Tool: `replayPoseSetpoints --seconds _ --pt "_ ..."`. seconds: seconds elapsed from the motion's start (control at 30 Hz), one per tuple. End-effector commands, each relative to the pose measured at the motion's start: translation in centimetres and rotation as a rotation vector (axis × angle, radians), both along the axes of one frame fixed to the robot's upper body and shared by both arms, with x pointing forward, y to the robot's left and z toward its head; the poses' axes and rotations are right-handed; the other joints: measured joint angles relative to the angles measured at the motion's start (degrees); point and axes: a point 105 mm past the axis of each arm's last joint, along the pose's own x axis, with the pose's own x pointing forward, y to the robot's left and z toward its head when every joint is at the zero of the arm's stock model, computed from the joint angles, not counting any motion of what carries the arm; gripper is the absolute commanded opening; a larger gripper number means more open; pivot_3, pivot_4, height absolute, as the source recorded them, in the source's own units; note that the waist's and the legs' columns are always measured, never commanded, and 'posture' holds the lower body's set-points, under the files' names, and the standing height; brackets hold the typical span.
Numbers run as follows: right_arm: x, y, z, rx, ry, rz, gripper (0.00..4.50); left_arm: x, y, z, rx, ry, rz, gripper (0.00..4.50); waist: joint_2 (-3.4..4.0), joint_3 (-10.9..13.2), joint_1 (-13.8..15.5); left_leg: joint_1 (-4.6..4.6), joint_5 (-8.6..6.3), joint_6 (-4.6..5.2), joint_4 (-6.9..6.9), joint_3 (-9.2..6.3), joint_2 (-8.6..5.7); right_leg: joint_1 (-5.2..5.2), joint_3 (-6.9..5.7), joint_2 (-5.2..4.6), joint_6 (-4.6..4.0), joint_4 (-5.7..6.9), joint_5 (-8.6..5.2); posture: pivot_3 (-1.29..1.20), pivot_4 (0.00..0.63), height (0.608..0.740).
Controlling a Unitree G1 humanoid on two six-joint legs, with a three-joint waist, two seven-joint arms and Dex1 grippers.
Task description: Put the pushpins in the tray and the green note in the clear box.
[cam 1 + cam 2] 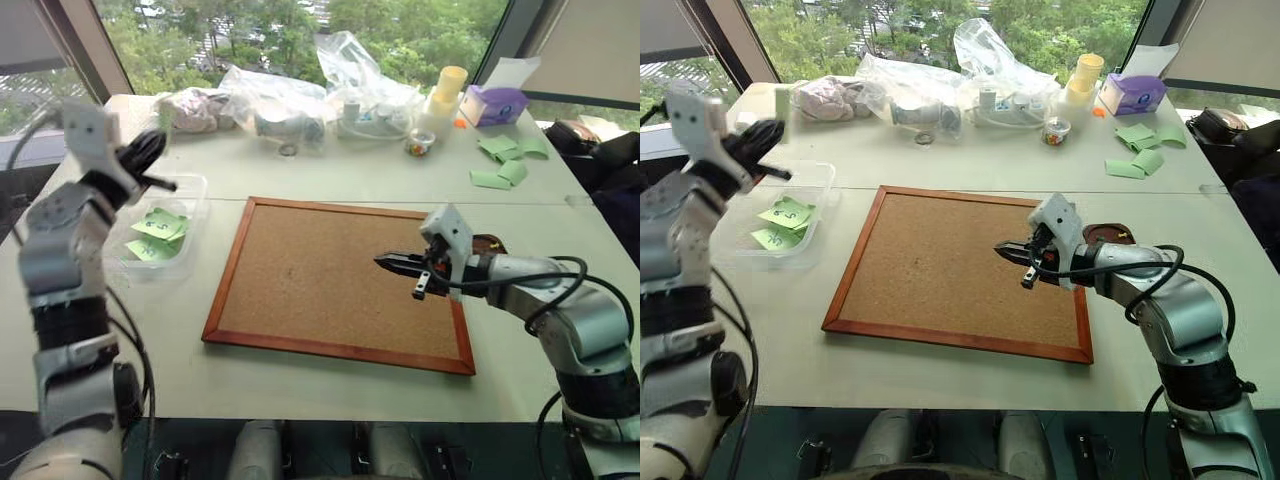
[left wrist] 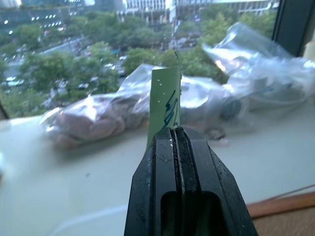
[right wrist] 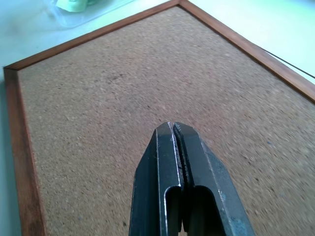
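My left gripper (image 1: 158,140) is raised at the left, above the far end of the clear box (image 1: 198,188), and is shut on the green note (image 2: 165,101). The note stands upright from the fingertips (image 2: 172,132), with dark handwriting on it. Other green notes (image 1: 158,228) lie inside the box. My right gripper (image 1: 385,263) is shut with nothing visible between its fingers, and it hovers over the right part of the corkboard (image 1: 320,285). The dark reddish-brown tray (image 1: 1106,235) sits just behind that hand. The pushpins are mostly out of view.
Clear plastic bags (image 1: 285,100) line the back of the table by the window. A little cup of multicoloured bits (image 1: 419,146), yellow cups (image 1: 449,85) and a purple box (image 1: 494,103) stand at the back right, with pale green paper pieces (image 1: 505,160) nearby.
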Motion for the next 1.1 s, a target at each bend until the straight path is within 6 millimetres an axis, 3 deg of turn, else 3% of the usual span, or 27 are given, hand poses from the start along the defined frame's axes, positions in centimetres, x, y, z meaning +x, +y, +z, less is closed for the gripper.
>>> replayPoseSetpoints --seconds 0.03,0.2,0.3,0.37,0.53,0.57,0.67,0.73,0.93,1.1 --pt "0.7 0.1 0.9 -0.016 -0.05 0.035 0.0 -1.9 1.6 -0.3 0.068 0.009 0.069 0.07 -0.02 0.0 0.3 0.0 0.0 0.0 0.0 -0.02 -0.02 0.02 0.0 -0.02 0.0 -0.01 0.0 0.0 0.15 0.74" --pt "1.1 0.6 0.9 -0.023 -0.054 0.067 0.0 -2.8 1.8 -2.7 0.044 0.092 0.062 0.07 -0.04 0.0 1.0 0.0 0.0 0.0 0.0 0.07 -0.02 0.01 -0.04 -0.03 0.0 -0.02 0.0 0.0 0.15 0.74" --pt "1.3 0.4 1.0 -0.026 -0.058 0.059 0.0 -2.8 1.0 -2.9 0.021 0.111 0.013 0.81 -0.04 0.0 0.9 0.0 0.0 -0.01 -0.01 0.1 -0.03 0.01 -0.05 -0.03 0.0 -0.02 0.0 0.0 0.15 0.74" --pt "1.4 -0.1 1.0 -0.031 -0.059 0.042 0.0 -2.9 0.1 -2.4 -0.006 0.107 -0.045 1.57 -0.05 0.0 0.8 0.0 0.0 -0.02 -0.01 0.13 -0.07 0.0 -0.04 -0.01 0.0 -0.02 0.0 0.0 0.15 0.74" --pt "1.3 -1.2 1.1 -0.04 -0.068 -0.01 0.0 -2.9 -2.2 -1.1 -0.02 0.105 -0.178 3.96 -0.05 0.0 0.9 0.0 0.02 -0.05 -0.02 0.14 -0.07 -0.01 -0.05 0.02 0.0 -0.02 0.0 0.0 0.15 0.74" --pt "1.2 -1.4 1.2 -0.04 -0.07 -0.017 0.0 -2.9 -2.7 -0.8 -0.026 0.102 -0.204 3.96 -0.05 0.0 0.9 0.0 0.02 -0.05 -0.02 0.14 -0.08 0.0 -0.05 0.02 0.0 -0.02 0.0 0.0 0.15 0.74" --pt "0.9 -2.5 1.2 -0.048 -0.067 -0.061 0.0 -3.4 -7.0 0.7 -0.052 0.074 -0.435 3.96 -0.06 0.0 1.0 -0.01 0.02 -0.05 -0.02 0.13 -0.08 0.0 -0.05 0.02 0.0 -0.02 0.0 0.0 0.15 0.74" --pt "0.7 -3.1 1.2 -0.053 -0.064 -0.081 0.0 -3.5 -9.0 0.7 -0.023 0.073 -0.522 3.96 -0.06 0.0 1.0 -0.01 0.02 -0.05 -0.02 0.13 -0.08 0.01 -0.04 0.01 0.0 -0.03 0.0 0.0 0.15 0.74" --pt "-0.9 -4.0 1.3 -0.06 -0.051 -0.085 0.0 -4.4 -13.7 -2.5 0.072 0.181 -0.777 3.96 -0.02 0.0 0.5 0.05 0.05 -0.1 -0.06 0.16 -0.1 0.02 -0.04 0.11 -0.01 -0.04 0.0 0.0 0.15 0.74" --pt "-1.8 -3.8 1.5 -0.047 -0.044 -0.065 0.0 -5.5 -15.5 -5.2 0.118 0.267 -0.908 3.96 -0.03 0.0 0.5 0.04 0.06 -0.12 -0.06 0.16 -0.08 0.01 -0.03 0.12 -0.01 -0.04 0.0 0.0 0.15 0.74"
